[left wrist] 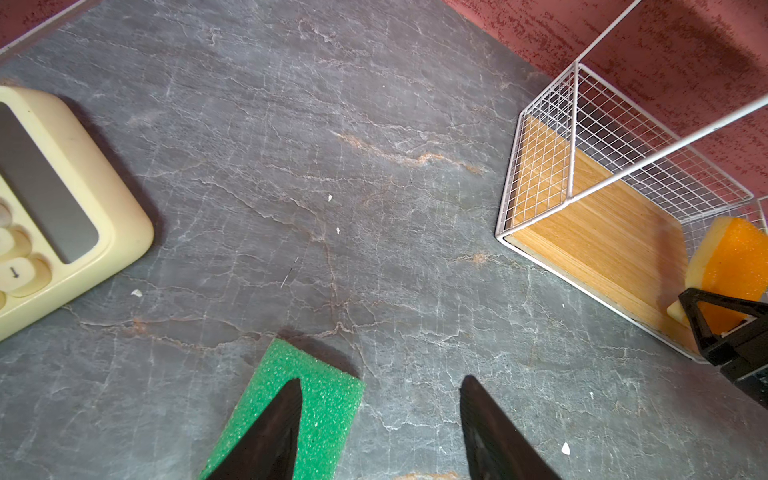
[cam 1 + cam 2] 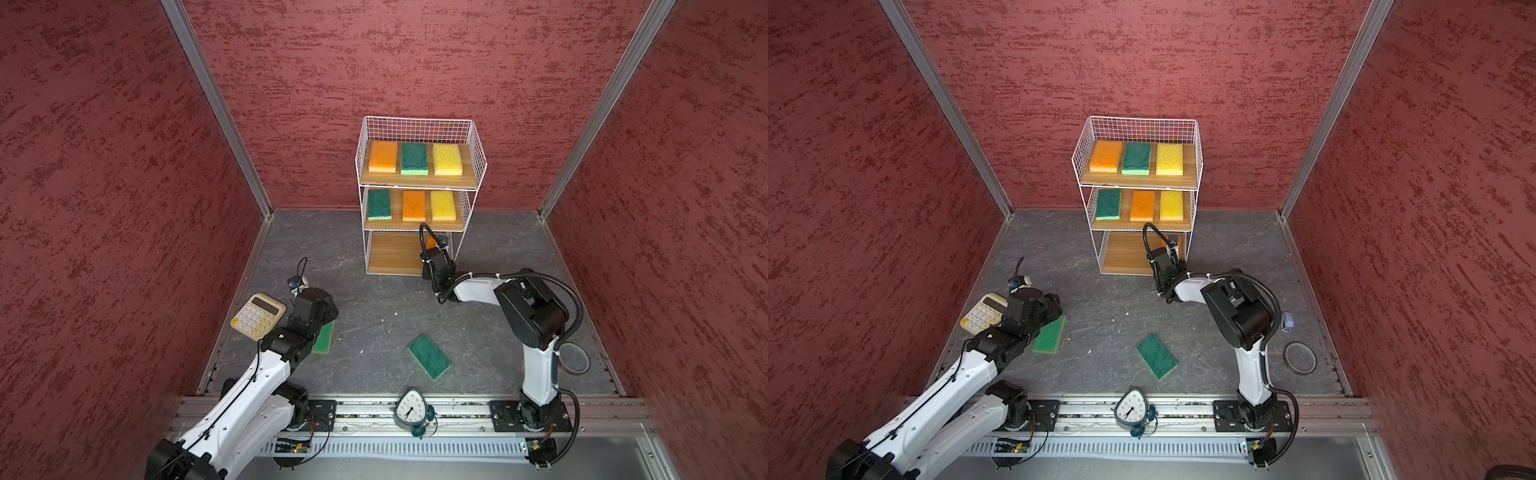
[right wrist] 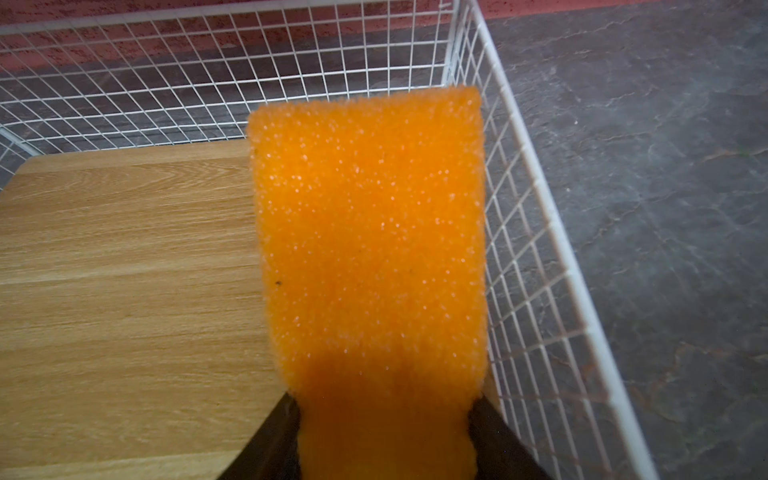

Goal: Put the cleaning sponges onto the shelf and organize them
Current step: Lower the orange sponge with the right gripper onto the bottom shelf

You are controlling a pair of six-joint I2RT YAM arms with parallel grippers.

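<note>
1. Right fingers (image 3: 270, 449) are clenched on the orange sponge (image 3: 370, 232). They pinch its near end across the short width, and the foam narrows visibly between them.
2. The sponge is inside the bottom tier of the shelf (image 2: 417, 181), over the wooden board (image 3: 124, 249) and close beside the right wire wall (image 3: 540, 249). I can't tell whether its underside touches the board.
3. Its long axis runs straight out from the fingers toward the back mesh. The orange face is up, and the left wrist view shows a pale yellow layer beneath it.
4. Handling, my read: it is light, soft and squashy, rough enough not to slip, and not fragile. A hard squeeze only buckles it, so a moderate pinch across the width near one end suits it.
5. Left fingers (image 1: 274, 432) are spread and hold nothing. One hangs over a green sponge (image 1: 320, 399), the other over bare bench (image 1: 374, 166).
6. That sponge lies flat, light-green face up, near the cream calculator (image 2: 257, 318). Its long axis runs roughly along the fingers' reach. I judge they must shift sideways to straddle its width.
7. A second green sponge (image 2: 429, 356) lies flat mid-bench, dark face up, with its long axis diagonal to the shelf front.
8. The six shelved sponges, three per upper tier, lie with their long axes front-to-back, and the orange one lines up the same way.
</note>
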